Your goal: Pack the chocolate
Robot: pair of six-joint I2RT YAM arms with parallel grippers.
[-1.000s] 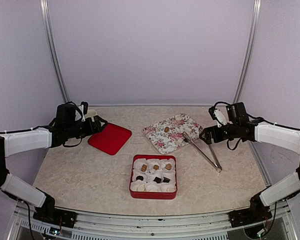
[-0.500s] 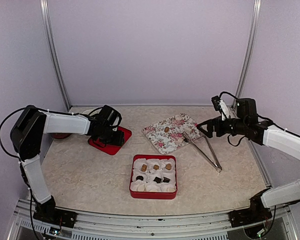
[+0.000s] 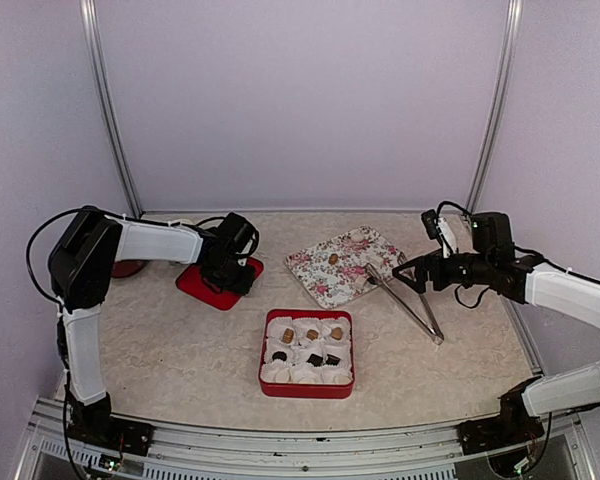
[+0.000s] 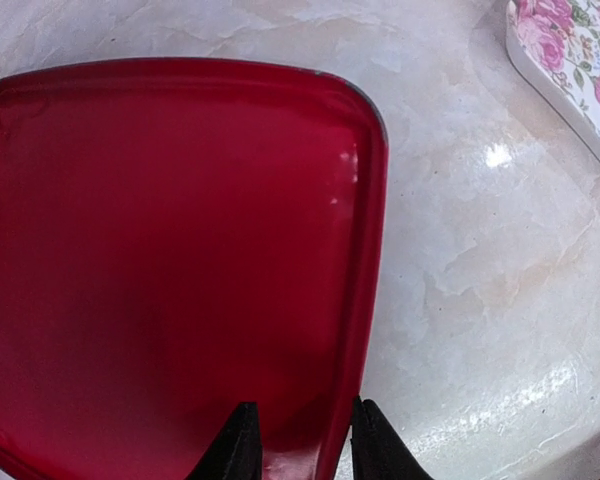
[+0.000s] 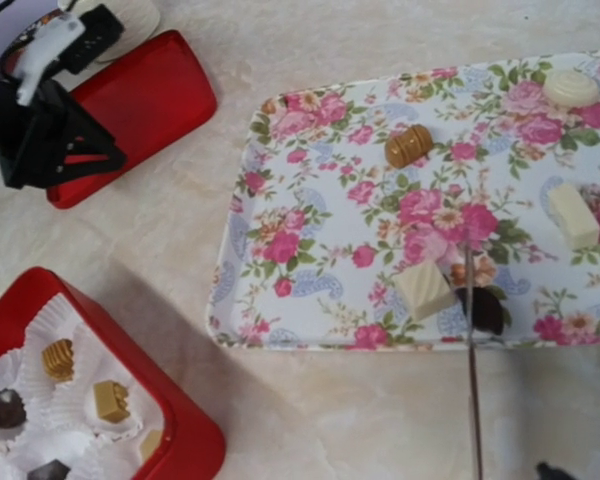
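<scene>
Left gripper [image 4: 302, 440], half-spread, is straddling the lid's [image 4: 170, 250] rim for a grasp, needing a firm pinch next; right gripper [image 3: 410, 272] is hanging spread.

Both arms [image 3: 160, 242] have white shells, black joints (cables [image 3: 32, 255] loose).

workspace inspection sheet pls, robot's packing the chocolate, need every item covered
surface: marbled table, no spills seen
job's things: chocolates on floral tray; more in paper cups in red box
clutter: tongs, tip over tray's edge; red lid off the box
grippers: left fingers straddle lid's edge, grip unclear; right fingers open near tongs
cables: black loops hang off both arms
surroundings: plain lilac walls, metal posts
</scene>
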